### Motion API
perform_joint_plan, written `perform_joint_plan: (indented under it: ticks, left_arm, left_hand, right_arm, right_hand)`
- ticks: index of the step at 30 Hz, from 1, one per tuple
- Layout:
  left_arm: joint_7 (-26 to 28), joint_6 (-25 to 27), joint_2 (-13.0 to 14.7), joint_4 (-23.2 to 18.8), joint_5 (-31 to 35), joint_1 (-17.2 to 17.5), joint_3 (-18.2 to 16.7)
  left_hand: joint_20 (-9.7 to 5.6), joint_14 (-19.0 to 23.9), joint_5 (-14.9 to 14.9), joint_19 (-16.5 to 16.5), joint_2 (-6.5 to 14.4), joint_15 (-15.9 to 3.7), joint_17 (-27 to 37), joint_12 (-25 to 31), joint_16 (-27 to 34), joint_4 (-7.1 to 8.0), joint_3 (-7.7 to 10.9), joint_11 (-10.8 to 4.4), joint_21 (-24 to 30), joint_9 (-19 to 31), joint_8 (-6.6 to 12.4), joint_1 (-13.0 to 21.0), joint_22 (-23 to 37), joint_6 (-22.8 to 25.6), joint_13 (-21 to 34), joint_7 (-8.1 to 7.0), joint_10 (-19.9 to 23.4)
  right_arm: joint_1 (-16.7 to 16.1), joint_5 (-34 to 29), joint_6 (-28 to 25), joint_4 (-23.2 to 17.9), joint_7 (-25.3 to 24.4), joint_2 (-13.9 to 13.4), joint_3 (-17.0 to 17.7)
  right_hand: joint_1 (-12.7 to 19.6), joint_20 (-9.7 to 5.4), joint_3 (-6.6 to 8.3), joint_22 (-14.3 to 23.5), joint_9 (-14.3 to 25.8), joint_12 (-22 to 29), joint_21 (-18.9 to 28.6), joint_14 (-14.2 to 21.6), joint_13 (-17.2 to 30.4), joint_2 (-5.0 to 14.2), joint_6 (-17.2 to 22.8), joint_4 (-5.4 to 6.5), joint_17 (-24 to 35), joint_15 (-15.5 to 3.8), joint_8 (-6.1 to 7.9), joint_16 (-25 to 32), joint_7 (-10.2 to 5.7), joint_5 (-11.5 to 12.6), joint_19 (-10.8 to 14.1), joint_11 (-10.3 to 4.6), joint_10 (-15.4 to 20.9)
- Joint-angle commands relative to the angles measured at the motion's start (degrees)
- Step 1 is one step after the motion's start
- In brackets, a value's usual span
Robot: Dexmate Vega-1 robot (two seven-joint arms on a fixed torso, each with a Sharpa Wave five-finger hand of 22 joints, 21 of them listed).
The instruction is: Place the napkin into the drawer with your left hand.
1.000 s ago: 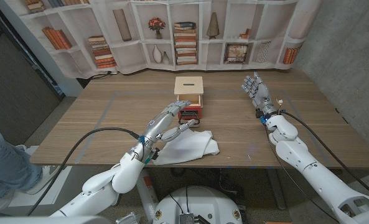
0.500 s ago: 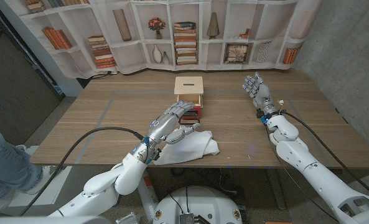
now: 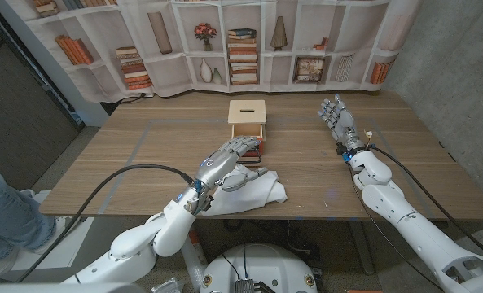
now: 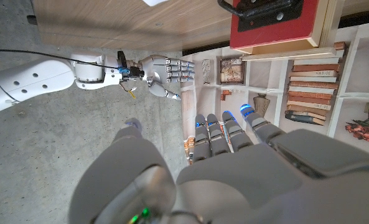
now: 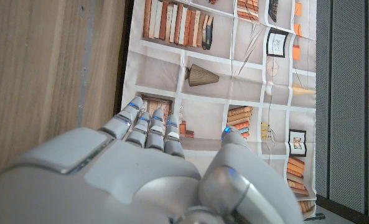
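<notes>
A white napkin (image 3: 252, 192) lies crumpled on the table near the front edge. My left hand (image 3: 226, 163) hovers over its far left part, back up, fingers straight and reaching toward the drawer, with nothing in it. The small wooden box (image 3: 248, 115) stands behind, its red drawer (image 3: 255, 151) pulled out toward me and partly hidden by my fingers. In the left wrist view the red drawer front with its black handle (image 4: 268, 11) lies past my left hand (image 4: 234, 168), and a napkin corner (image 4: 161, 2) shows. My right hand (image 3: 335, 116) stands upright at the right, fingers spread, holding nothing.
A bookshelf-print backdrop (image 3: 241, 41) hangs behind the table (image 3: 135, 150). A person's leg in jeans (image 3: 5, 216) shows at the left edge. A black cable (image 3: 111, 183) runs along my left arm. My right hand (image 4: 165, 67) shows in the left wrist view; its back (image 5: 140, 168) faces the right wrist camera.
My left hand has moved right and slightly back over the napkin, turning its back upward and reaching its fingers to the red drawer. The right hand and napkin have stayed put.
</notes>
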Motion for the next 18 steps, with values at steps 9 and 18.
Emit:
perform_joint_plan:
  ticks: [9, 18]
  left_arm:
    - [-3.96, 10.33, 1.70, -5.23, 4.00, 1.01, 2.68]
    - [-5.41, 13.57, 1.91, -6.30, 6.77, 0.61, 4.43]
  left_hand:
    - [1.89, 0.11, 0.70, 0.83, -1.04, -0.78, 0.20, -0.88, -0.27, -1.42, 0.00, 0.62, 0.24, 0.24, -0.81, 1.96, 0.28, -0.55, 0.27, -0.53, -0.56]
    - [4.17, 0.05, 1.06, 2.10, -1.71, -0.80, 0.24, -1.05, -0.36, -2.42, -0.05, 0.66, 0.43, 0.28, -1.11, 3.49, 0.32, -0.86, 0.30, -0.86, -0.72]
  right_arm:
    - [0.33, 0.51, -0.23, 0.15, 0.83, -0.19, 0.23]
    - [0.72, 0.80, 0.00, 1.00, 1.35, 0.38, 0.11]
  right_hand:
    - [-0.01, -1.17, 0.05, 0.14, 0.17, -0.12, -0.24, 0.46, 0.15, 0.67, 0.47, -0.44, 0.17, -0.03, 0.15, -0.13, 0.07, 0.24, 0.00, 0.13, 0.44]
    - [-0.04, -0.99, 0.00, 0.14, 0.18, -0.14, -0.26, 0.44, 0.16, 0.68, 0.47, -0.48, 0.17, 0.15, 0.13, -0.15, -0.02, 0.23, -0.06, -0.03, 0.46]
